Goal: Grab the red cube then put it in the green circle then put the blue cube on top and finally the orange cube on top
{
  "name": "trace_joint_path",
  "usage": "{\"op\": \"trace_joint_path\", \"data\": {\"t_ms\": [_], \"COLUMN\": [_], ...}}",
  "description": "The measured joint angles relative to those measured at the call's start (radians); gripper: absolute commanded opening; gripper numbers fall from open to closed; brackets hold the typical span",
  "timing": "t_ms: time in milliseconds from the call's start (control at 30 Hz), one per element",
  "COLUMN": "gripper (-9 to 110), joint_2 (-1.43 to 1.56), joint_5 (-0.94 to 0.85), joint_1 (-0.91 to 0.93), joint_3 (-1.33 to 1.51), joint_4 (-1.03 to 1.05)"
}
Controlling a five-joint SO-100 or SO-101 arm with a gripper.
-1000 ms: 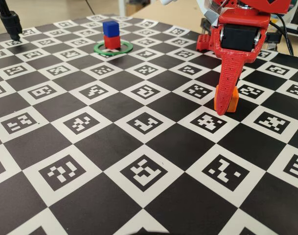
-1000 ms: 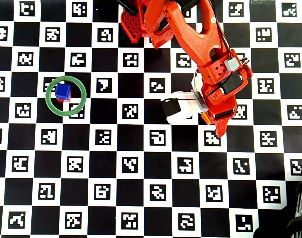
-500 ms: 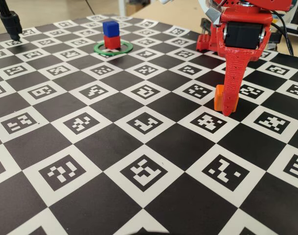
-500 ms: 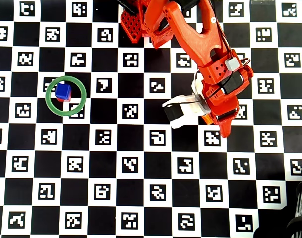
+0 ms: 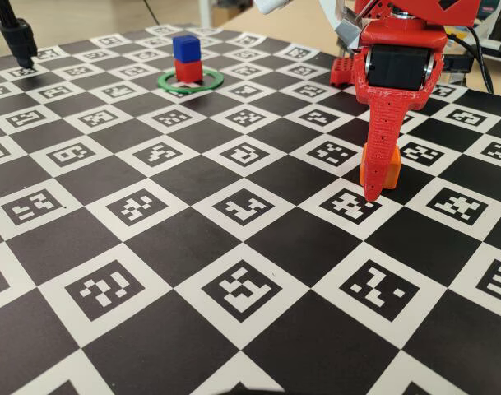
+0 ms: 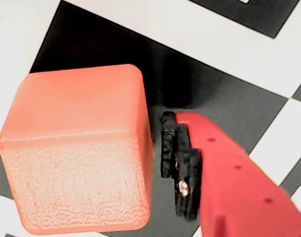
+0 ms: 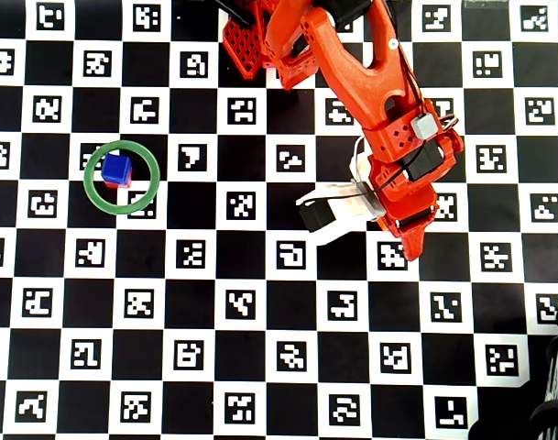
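One question first: what sits nearest the hand, and on which side? (Supervisor)

Finding: the orange cube (image 6: 76, 148) sits just beside the fixed finger's black pad (image 6: 180, 163). In the wrist view it lies to the left of that pad, with only a thin dark gap showing between them. It appears to rest on the checkered board (image 5: 234, 329). (Inspector)

State of the hand? (Supervisor)

The gripper (image 7: 363, 229) stands wide. In the overhead view the white camera mount sticks well out to the left, and the arm hides the cube below. The cube is therefore inside the span, against the fixed side, and not clamped. In my judgement the coming move turns on the free jaw closing across onto the cube's far face. (Inspector)

And farther out? (Supervisor)

The blue cube (image 5: 183, 47) rests squarely on the red cube (image 5: 188, 70), and both stand inside the green circle (image 5: 164, 81). In the overhead view that stack is well apart from the hand, off to its left and slightly up. In the fixed view it sits far back and left. Its top is bare. (Inspector)
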Motion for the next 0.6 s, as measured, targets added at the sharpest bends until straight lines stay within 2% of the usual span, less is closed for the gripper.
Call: {"op": "trace_joint_path", "data": {"t_ms": [33,67,600], "gripper": [8,2,1], "joint_2": [0.000,0.000,0.000], "joint_5": [-0.008,-0.012,0.008], "joint_1": [0.000,0.000,0.000], "joint_3": [0.000,0.000,0.000], "joint_4": [0.000,0.000,0.025]}}
